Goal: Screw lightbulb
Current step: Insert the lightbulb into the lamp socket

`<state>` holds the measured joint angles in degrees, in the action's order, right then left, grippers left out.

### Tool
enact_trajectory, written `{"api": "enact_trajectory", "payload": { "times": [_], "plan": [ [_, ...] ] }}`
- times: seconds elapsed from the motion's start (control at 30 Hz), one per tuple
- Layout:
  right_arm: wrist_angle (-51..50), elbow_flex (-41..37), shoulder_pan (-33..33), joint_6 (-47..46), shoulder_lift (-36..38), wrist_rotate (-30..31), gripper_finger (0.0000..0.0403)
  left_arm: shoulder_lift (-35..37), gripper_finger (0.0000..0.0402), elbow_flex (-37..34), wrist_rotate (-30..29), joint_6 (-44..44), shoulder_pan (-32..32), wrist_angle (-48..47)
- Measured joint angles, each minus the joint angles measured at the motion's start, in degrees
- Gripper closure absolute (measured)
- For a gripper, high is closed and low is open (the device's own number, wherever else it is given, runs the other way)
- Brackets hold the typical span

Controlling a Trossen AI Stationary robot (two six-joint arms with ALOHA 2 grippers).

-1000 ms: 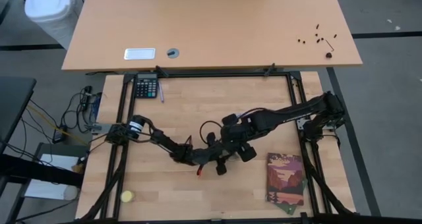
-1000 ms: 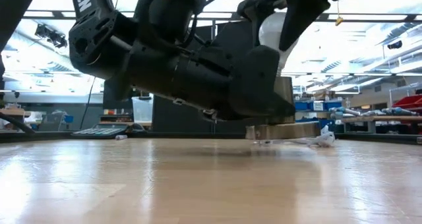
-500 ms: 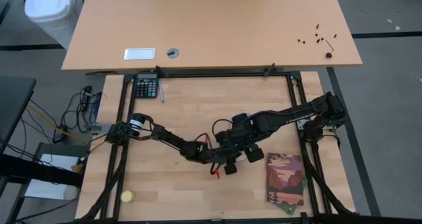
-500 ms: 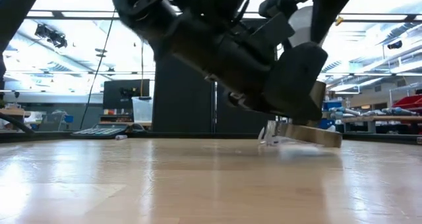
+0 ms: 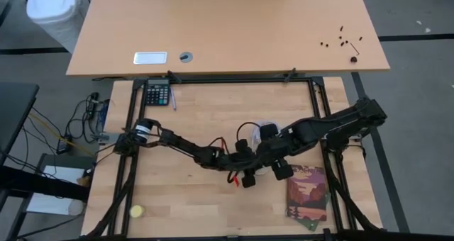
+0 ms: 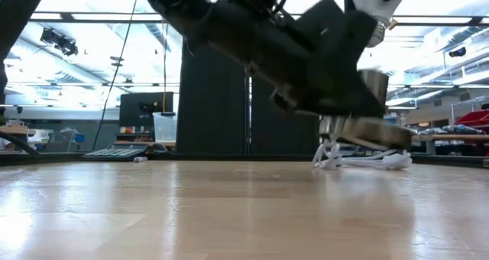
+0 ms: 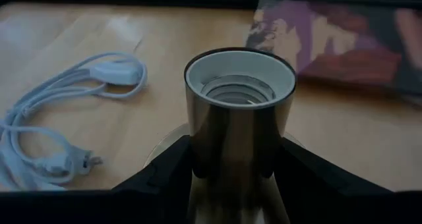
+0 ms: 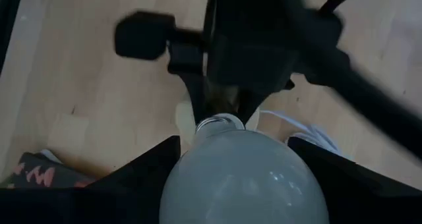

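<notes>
Your two arms have slid together toward the right side of the table over the last second, and they now meet just beside the patterned book. The left gripper is clamped around the metallic socket, holding it upright with its threaded mouth open and empty. In the low view the socket's base disc has come up off the table and hangs tilted, its white cord trailing on the wood behind.

The right gripper is closed on the lightbulb, fingers pressed to either side of the frosted glass, with the screw base pointing away toward the left arm. In the low view the bulb sits high, above the socket rather than in it (no threads engaged yet).

So you have gone from carrying to lining up. Judging from this, your next concern is alignment: the socket is tilted, so bring the bulb's base down along its axis before you twist.
</notes>
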<state>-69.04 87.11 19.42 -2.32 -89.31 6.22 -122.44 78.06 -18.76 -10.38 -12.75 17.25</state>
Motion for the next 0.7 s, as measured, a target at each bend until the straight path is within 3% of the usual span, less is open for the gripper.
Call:
{"api": "enact_trajectory", "payload": {
  "times": [0.23,0.5,0.7],
  "plan": [
    [2.07,-2.05,3.14,4.6,0.58,-0.02,0.0125,2.9,0.0212,0.0,9.43,-0.44,0.4,-1.36],
    [4.54,-2.05,5.33,9.71,2.3,0.02,0.0125,3.74,0.0212,-0.02,29.37,0.67,2.9,-2.86],
    [10.82,-4.65,5.15,11.18,5.32,-0.06,0.0125,3.74,0.0212,-0.02,35.09,2.65,4.48,-6.1]
  ]
}}
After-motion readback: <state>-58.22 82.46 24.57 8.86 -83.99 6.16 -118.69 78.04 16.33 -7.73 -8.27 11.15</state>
